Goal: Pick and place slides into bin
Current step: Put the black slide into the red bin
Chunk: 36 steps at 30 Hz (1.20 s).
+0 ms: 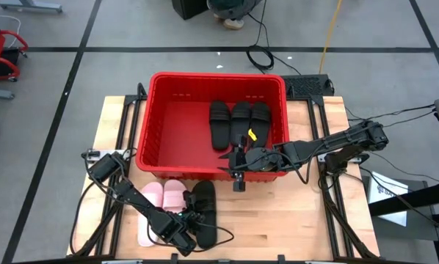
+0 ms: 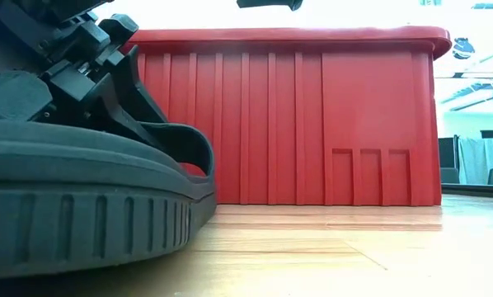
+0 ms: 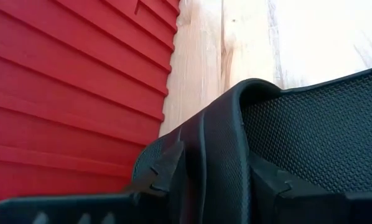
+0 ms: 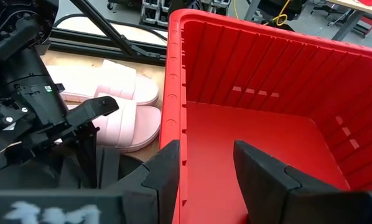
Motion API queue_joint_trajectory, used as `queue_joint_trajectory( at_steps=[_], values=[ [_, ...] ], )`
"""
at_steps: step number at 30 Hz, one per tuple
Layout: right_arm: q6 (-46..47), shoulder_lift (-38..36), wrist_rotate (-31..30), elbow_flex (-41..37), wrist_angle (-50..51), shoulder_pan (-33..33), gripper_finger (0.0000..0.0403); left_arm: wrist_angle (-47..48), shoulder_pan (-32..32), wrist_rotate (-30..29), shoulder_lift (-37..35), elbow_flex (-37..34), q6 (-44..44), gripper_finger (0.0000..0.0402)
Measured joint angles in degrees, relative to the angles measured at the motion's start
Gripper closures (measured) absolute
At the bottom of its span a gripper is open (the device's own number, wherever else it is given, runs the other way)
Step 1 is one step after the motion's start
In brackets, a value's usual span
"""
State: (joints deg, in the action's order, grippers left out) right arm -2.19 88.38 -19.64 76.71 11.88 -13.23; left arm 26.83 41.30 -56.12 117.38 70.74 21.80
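Note:
The red bin [image 1: 147, 125] stands mid-table with three black slides [image 1: 239, 121] lying side by side on its floor at the far right. A fourth black slide [image 1: 205, 209] lies on the table in front of the bin, next to two light pink slides [image 1: 164, 193]. My left gripper [image 1: 184, 233] is closing on this black slide [image 3: 310, 124], close to the near edge. My right gripper [image 1: 238, 174] hovers open and empty over the bin's near wall [image 4: 173, 93]; its fingers [image 4: 260, 168] touch nothing. My left gripper has the black slide's raised strap edge [image 3: 220, 137] between its two closing fingers, one finger [image 3: 164, 165] on the outer side and one [image 3: 279, 186] on the textured inner side. The fingers slant down from the near left. The sole [image 2: 82, 206] seems to rest on the table.
The bin's ribbed near wall [image 2: 312, 124] stands right behind the fourth black slide. The pink slides [image 4: 120, 102] lie against the left arm. Bare wooden table [image 1: 293, 213] lies to the right of the black slide. Cables run along the table's right side [image 1: 329, 169].

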Motion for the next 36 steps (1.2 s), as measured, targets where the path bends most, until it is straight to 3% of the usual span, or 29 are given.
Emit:
queue_joint_trajectory(
  at_steps=[9,36],
  values=[
    [0.0,0.0,0.0,0.0,0.0,0.01,0.0264,0.11,0.3,0.91,-0.39,-0.02,-0.51,0.0392],
    [-2.18,0.02,0.0,-0.01,-0.02,0.04,0.0264,-3.09,5.47,1.84,-11.42,-0.09,-4.62,0.0399]
  ],
)
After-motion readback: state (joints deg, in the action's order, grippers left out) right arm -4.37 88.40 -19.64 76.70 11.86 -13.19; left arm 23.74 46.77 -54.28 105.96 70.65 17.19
